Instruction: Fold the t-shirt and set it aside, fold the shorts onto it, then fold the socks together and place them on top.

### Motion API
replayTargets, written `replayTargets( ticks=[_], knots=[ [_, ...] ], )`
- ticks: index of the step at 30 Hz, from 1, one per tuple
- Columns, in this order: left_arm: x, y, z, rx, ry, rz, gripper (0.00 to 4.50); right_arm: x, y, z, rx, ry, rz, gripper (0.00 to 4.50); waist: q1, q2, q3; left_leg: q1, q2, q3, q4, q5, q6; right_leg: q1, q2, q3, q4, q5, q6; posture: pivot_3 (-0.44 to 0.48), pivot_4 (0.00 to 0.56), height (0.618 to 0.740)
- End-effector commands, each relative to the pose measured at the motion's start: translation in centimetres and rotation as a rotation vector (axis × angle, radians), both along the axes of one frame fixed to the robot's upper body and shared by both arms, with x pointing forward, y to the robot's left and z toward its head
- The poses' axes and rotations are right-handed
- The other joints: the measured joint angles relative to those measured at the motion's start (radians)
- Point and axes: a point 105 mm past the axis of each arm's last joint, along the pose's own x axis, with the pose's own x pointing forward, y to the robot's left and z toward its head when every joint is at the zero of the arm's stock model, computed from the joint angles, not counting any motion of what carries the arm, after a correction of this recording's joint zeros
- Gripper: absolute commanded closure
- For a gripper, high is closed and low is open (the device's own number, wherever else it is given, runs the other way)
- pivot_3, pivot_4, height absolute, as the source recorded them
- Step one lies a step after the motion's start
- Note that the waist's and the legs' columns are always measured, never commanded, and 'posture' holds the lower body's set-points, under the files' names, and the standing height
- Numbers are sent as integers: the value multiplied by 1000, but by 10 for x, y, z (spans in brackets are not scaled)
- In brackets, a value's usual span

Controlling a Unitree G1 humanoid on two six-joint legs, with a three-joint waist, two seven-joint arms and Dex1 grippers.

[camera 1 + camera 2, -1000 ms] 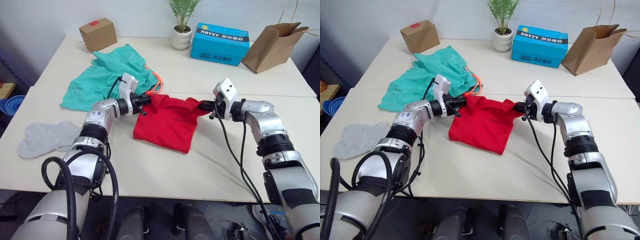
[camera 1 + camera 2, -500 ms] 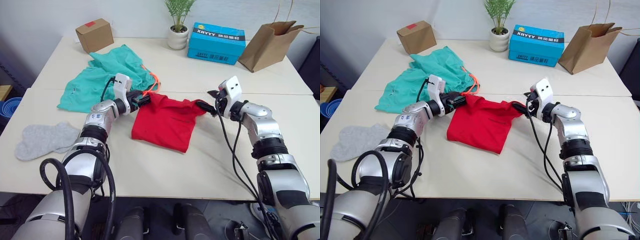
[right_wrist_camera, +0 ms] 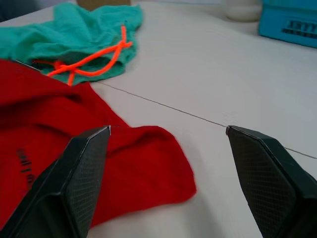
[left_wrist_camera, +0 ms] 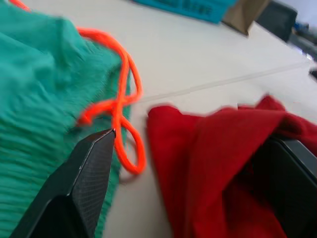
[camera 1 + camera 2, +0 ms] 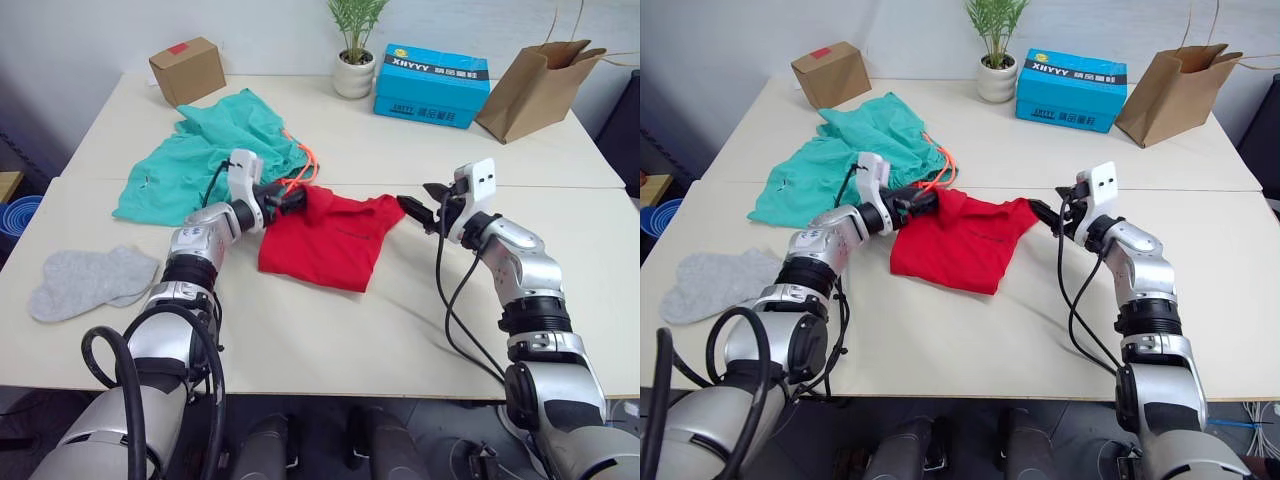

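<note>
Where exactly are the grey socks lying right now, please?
The socks lie on the table's near left part, apart from the shorts beyond them.

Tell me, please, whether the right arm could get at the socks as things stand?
Probably not. The socks lie at the table's near left edge, beside the left arm, while the right end effector hangs open by the t-shirt. The left end effector sits much nearer.
</note>
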Motion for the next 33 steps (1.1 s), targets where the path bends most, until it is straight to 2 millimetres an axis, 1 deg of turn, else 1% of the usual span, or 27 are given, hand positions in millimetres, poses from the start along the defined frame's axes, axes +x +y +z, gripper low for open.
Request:
replayTargets(
  ticks=[1, 5, 7, 12, 16, 18, 21, 23, 25, 27, 29, 31, 33],
  knots=[
    [-1, -1, 8, 45, -44, -26, 77, -12, 9, 9, -27, -40, 57, 701, 1, 0, 0, 0, 0, 0, 0, 0, 0, 0, 0, 0, 0, 0, 0, 0, 150, 740],
    [3, 4, 8, 89, -51, 6, 77, -22, 12, 3, -49, -27, 74, 701, 2, 0, 0, 0, 0, 0, 0, 0, 0, 0, -1, 0, 0, 0, 0, 0, 150, 740],
    [4, 9, 13, 165, -78, 7, 77, -28, 11, -3, -78, -10, 77, 701, 3, 0, 0, 0, -1, -1, 0, 0, 0, 0, -2, 0, 0, 0, 0, 0, 150, 740],
    [-4, 18, 23, 341, -166, -87, 77, -40, 7, -12, -126, 17, 83, 701, 2, 0, 0, 0, -1, -1, 0, 0, 0, 0, -2, 0, 0, 0, 0, 0, 150, 740],
    [-9, 23, 27, 398, -190, -142, 77, -47, 5, -17, -149, 35, 86, 701, 3, 0, 0, 0, -1, -1, 0, 0, 0, -1, -2, 0, 0, 0, 0, 0, 150, 740],
    [-12, 26, 26, 441, -207, -174, 77, -52, 6, -13, -149, 8, 101, 701, 3, 0, 0, 0, -1, -1, 0, 0, 0, -1, -2, 0, 0, 0, 0, 0, 150, 740],
    [-22, 25, 33, 452, -289, -270, 77, -75, 23, -1, -164, -89, 255, 701, 3, 0, 0, 0, -1, -1, 0, 0, 0, -1, -2, 0, 0, 0, 0, 0, 150, 740],
    [-34, 29, 37, 476, -359, -337, 77, -93, 37, -3, -241, -126, 372, 701, 0, 0, 0, 0, -1, 0, -1, 0, 0, -1, -1, 0, 0, 0, 0, 0, 150, 740],
    [-57, 33, 38, 454, -411, -453, 77, -105, 49, -8, -315, -141, 447, 701, -3, 0, 0, 0, -1, 0, -1, 0, 0, -1, -2, 0, 0, 0, 0, 0, 150, 740],
    [-84, 44, 34, 441, -431, -570, 77, -113, 62, -15, -362, -149, 487, 701, -7, 0, 0, 0, 0, 0, -1, 0, 0, -1, -1, 1, 0, 0, 0, 0, 150, 740],
    [-97, 54, 28, 462, -462, -593, 77, -116, 71, -21, -393, -153, 501, 701, -3, 0, 0, 1, 1, 0, -1, 1, -1, -1, -1, 0, 1, 0, -1, 0, 150, 740],
    [-105, 60, 12, 556, -463, -612, 77, -113, 78, -27, -406, -165, 474, 701, 1, 0, 0, 1, 1, 0, 0, 1, -1, -1, -1, 0, 1, 0, -1, 0, 150, 740],
    [-109, 60, -1, 623, -467, -643, 77, -109, 83, -34, -421, -168, 451, 701, 10, -1, -1, 1, 0, -1, 1, 1, -1, -1, -3, 0, 0, 0, -1, 0, 150, 740]
  ],
)
